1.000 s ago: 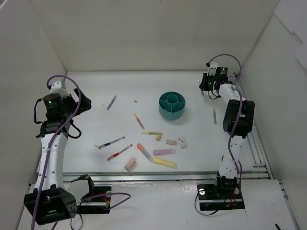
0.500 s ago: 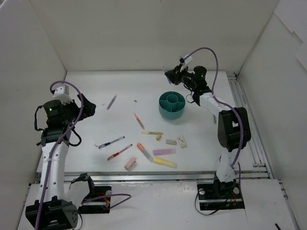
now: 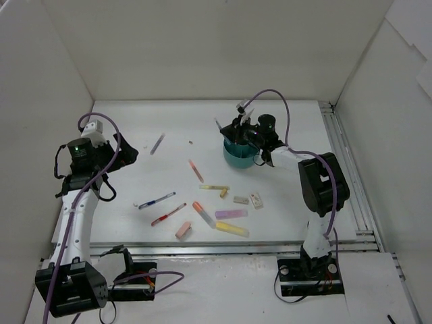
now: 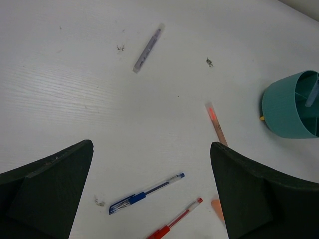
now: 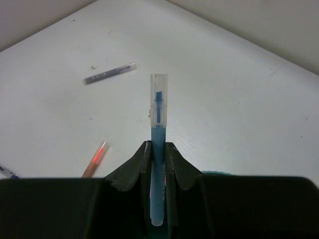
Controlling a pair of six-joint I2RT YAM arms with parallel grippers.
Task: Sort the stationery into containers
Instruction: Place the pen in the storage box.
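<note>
White walls box in a white worktop, and most of the stationery lies loose across its middle. The step in hand looks like delivery of one pen. The right gripper is clenched on a light blue pen with a clear cap, and it hangs at the far-left rim of the teal cup. From above, the capped end juts out past that rim, away from the cup. In the wrist view only a sliver of teal shows under the fingers, so I cannot tell which compartment lies beneath.

The left gripper is spread wide with nothing in it, held high over the left side. Below it lie a blue pen and a red pen, with a grey pen further off.

As I judge it, the next move calls for lowering the pen so its lower end goes down into a compartment, clear of the dividers, and only then letting go. Released as it is, it would likely drop into the cup. The highlighters and erasers near the front wait unsorted.
</note>
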